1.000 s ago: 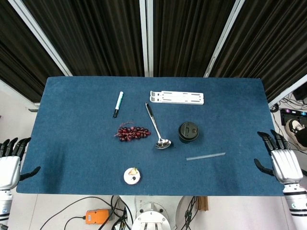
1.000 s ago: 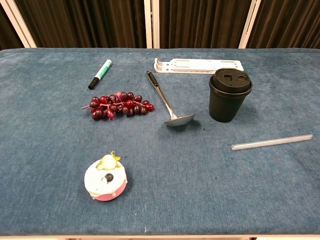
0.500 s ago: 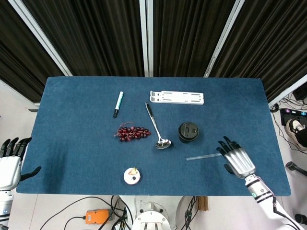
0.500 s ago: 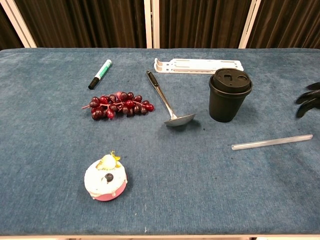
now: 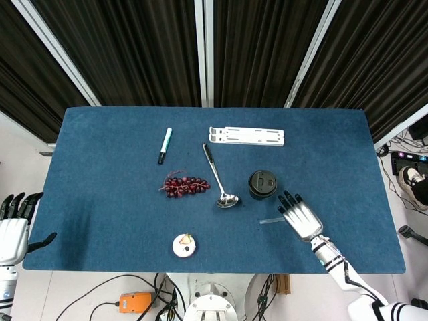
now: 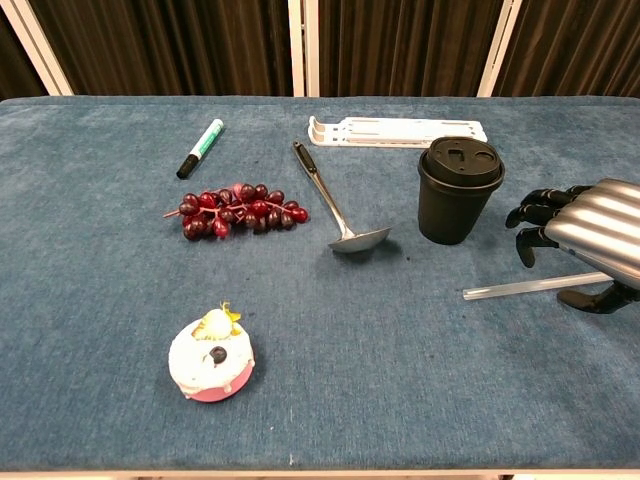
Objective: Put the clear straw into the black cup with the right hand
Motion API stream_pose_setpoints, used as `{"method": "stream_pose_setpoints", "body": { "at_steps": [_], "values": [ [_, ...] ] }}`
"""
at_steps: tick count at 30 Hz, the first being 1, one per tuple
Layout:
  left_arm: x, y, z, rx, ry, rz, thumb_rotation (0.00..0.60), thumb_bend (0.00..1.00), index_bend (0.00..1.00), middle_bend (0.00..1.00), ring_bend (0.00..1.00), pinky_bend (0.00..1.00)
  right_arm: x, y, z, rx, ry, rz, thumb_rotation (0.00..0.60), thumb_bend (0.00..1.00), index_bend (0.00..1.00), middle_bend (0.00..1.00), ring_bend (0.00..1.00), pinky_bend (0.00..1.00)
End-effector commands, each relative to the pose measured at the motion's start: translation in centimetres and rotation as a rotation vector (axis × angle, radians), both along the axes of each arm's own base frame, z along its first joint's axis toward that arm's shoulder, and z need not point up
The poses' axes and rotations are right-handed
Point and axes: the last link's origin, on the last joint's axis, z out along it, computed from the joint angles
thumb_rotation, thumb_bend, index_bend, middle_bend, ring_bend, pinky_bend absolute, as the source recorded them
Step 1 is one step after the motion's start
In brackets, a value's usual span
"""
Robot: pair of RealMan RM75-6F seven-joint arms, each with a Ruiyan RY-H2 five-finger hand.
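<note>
The clear straw (image 6: 520,288) lies flat on the blue table, to the right of and nearer than the black lidded cup (image 6: 459,190); from the head view only its left end (image 5: 269,219) shows. My right hand (image 5: 300,217) hovers palm down over the straw's right part, fingers spread and pointing toward the cup (image 5: 262,184). In the chest view this hand (image 6: 585,235) is above the straw with its thumb just below it, holding nothing. My left hand (image 5: 13,227) stays open off the table's left edge.
A metal ladle (image 6: 336,205) lies left of the cup, with red grapes (image 6: 238,210) and a marker (image 6: 201,147) further left. A white flat stand (image 6: 397,130) sits behind the cup. A small cupcake (image 6: 211,354) is at the near left.
My right hand has moved from beyond the table's right edge leftward over the table, now hovering above the straw near the cup. Nothing else has moved.
</note>
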Motion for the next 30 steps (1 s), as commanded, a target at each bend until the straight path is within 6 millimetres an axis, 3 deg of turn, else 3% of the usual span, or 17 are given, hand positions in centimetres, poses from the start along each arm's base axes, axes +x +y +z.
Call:
{"method": "stream_pose_setpoints", "body": {
  "at_steps": [1,16,24,27,30],
  "values": [
    [-0.1,0.0,0.0,-0.001,0.000,0.002,0.600,0.08,0.13,0.14,0.07,0.01,0.0,-0.1,-0.2,0.000,-0.007,-0.011,0.600,0.50,0.51,0.27,0.20,0.35],
    [-0.4,0.0,-0.1,-0.003,0.000,0.008,0.600,0.08,0.13,0.14,0.07,0.01,-0.3,-0.2,-1.0,0.005,-0.027,-0.047,0.600,0.54,0.56,0.29,0.20,0.35],
    [-0.5,-0.2,-0.1,-0.004,0.001,0.008,0.600,0.07,0.13,0.14,0.08,0.01,-0.2,-0.1,-1.0,-0.005,-0.059,-0.057,0.600,0.57,0.65,0.33,0.23,0.35],
    [-0.6,-0.2,-0.1,-0.001,-0.002,0.009,0.600,0.07,0.13,0.14,0.07,0.01,0.1,0.1,0.1,-0.019,-0.117,-0.071,0.600,0.57,0.66,0.34,0.23,0.35],
    [-0.5,-0.2,0.0,0.000,0.000,0.007,0.600,0.07,0.13,0.14,0.07,0.01,0.9,0.3,2.9,-0.064,-0.223,-0.085,0.600,0.57,0.67,0.34,0.24,0.35]
  ]
}}
